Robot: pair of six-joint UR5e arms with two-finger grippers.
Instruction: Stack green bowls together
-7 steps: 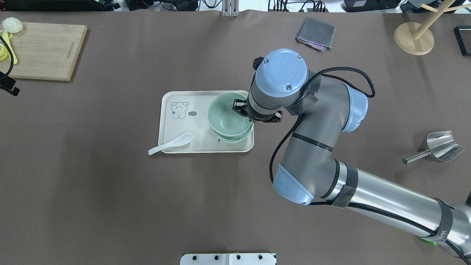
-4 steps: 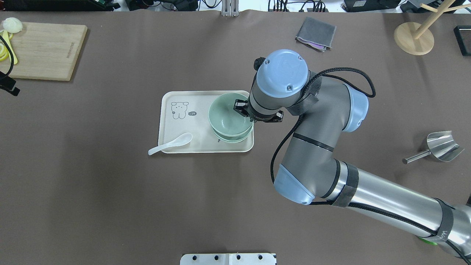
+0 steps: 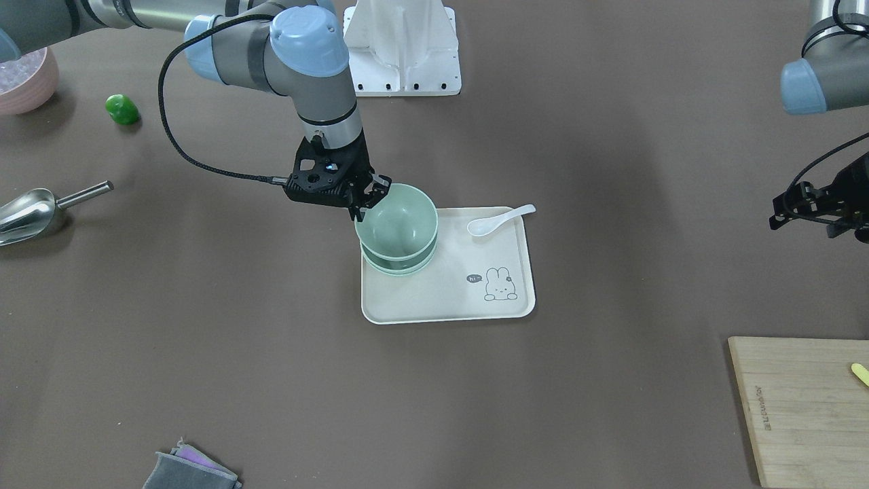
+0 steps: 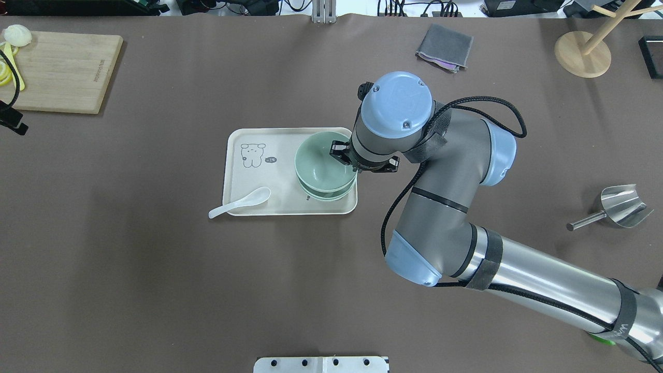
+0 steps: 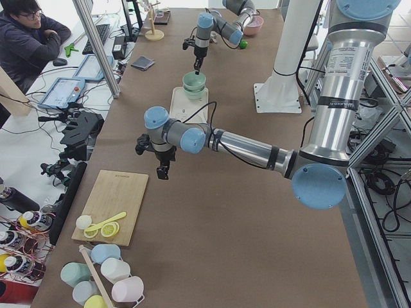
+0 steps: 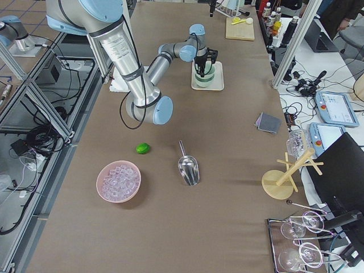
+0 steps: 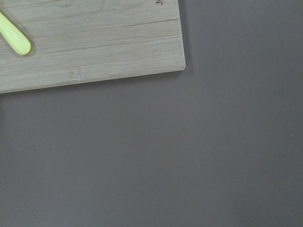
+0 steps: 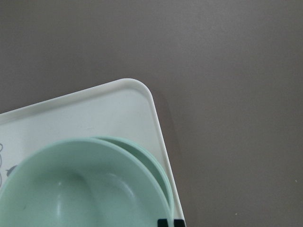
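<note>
The lower green bowls stand as one stack at the right end of a cream tray (image 4: 248,176). The top green bowl (image 4: 321,166) is held just above the lower green bowls (image 4: 327,196), whose rims show beneath it. My right gripper (image 4: 339,155) is shut on the top bowl's rim on the right side. In the front view the gripper (image 3: 363,207) pinches the top bowl (image 3: 400,221) above the lower bowls (image 3: 397,266). The right wrist view shows the top bowl (image 8: 85,189) over a lower rim (image 8: 142,151). My left gripper (image 3: 815,204) hangs far off near the cutting board; its jaws are unclear.
A white spoon (image 4: 241,202) lies across the tray's near-left corner. A wooden cutting board (image 4: 65,70) is far left, a grey cloth (image 4: 445,46) and wooden stand (image 4: 582,54) at the back, a metal scoop (image 4: 616,207) at the right. A pink bowl (image 3: 20,81) and dark-green lump (image 3: 122,109) sit by the right arm's base.
My right gripper and the top bowl have shifted slightly right and down toward the stack. The left arm has not moved.
</note>
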